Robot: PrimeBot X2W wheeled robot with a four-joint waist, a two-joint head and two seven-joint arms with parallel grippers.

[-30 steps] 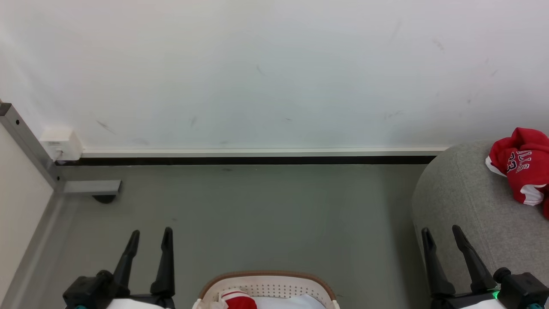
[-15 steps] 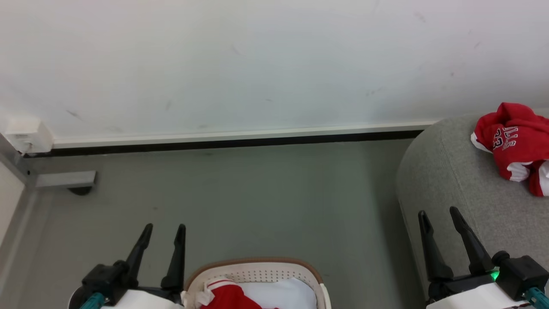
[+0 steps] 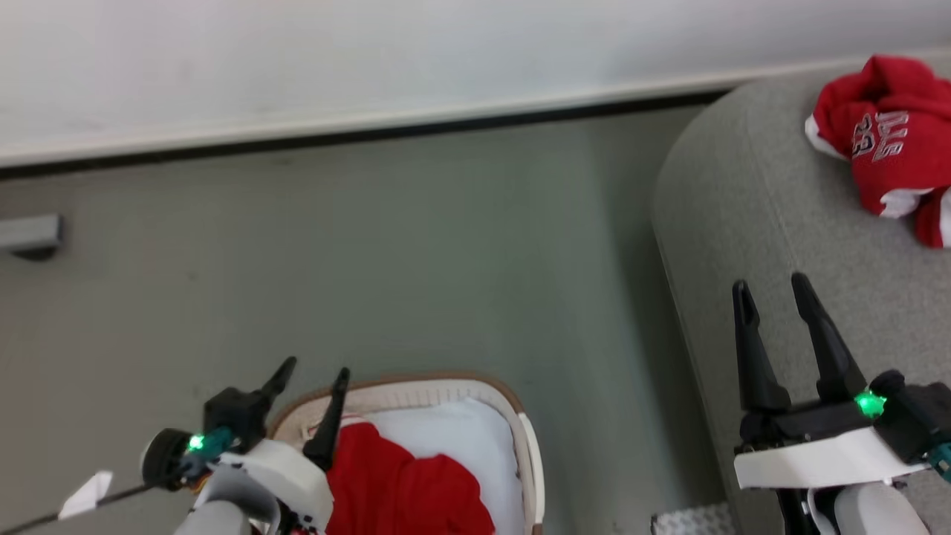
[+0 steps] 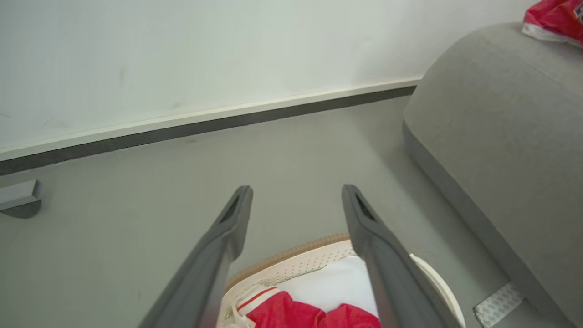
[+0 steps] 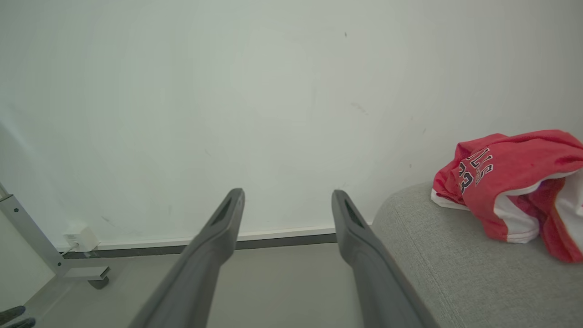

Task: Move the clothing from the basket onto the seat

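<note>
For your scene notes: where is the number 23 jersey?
Head view, upper right: the red jersey lies crumpled on the grey seat, beyond the right gripper.

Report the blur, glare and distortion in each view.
Head view: motion-smeared overall, the lettering on the clothing soft, green lights glowing by the left hand and right hand. Left wrist view: sharper, its fingers soft-edged close up. Right wrist view: sharpest, lettering legible, wall evenly lit, no glare.

Clothing in basket, L of seat w/ jersey.
</note>
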